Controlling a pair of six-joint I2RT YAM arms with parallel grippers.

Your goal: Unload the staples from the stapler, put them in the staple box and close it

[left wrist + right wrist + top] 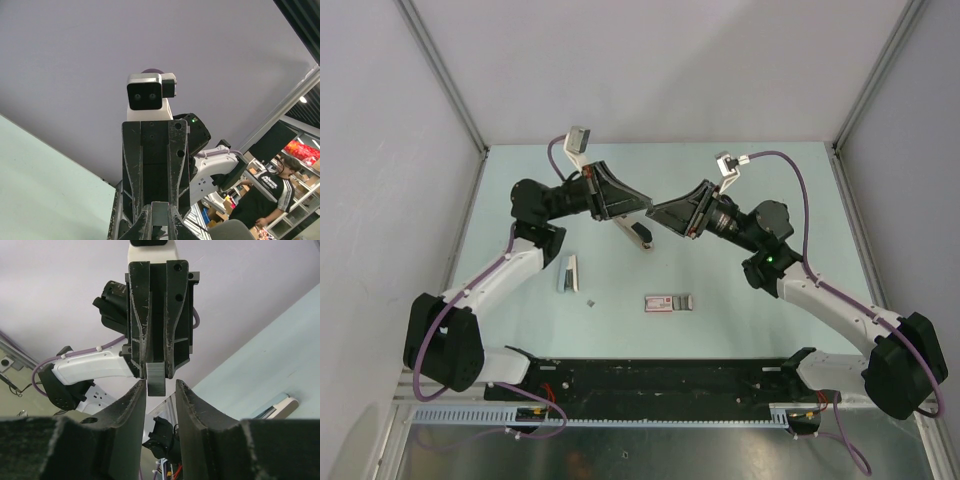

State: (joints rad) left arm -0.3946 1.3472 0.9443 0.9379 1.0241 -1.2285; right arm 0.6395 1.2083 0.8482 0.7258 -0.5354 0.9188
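Observation:
My left gripper [646, 207] is shut on the staples [156, 380], a short ribbed silvery strip that sticks out past its fingertips. The strip also shows in the left wrist view [161, 217]. My right gripper [657, 213] faces the left one tip to tip above the table. It [161, 392] is open, with its fingers on either side of the strip's free end and a gap on each side. The stapler [640, 235], cream-beige with a black part, lies on the table just below the two grippers, held by neither.
A pale white-grey elongated object [567, 272] lies left of centre. A flat pink-and-grey box [669, 302] lies near the front, with a tiny dark bit [590, 300] to its left. Grey walls enclose the table on three sides.

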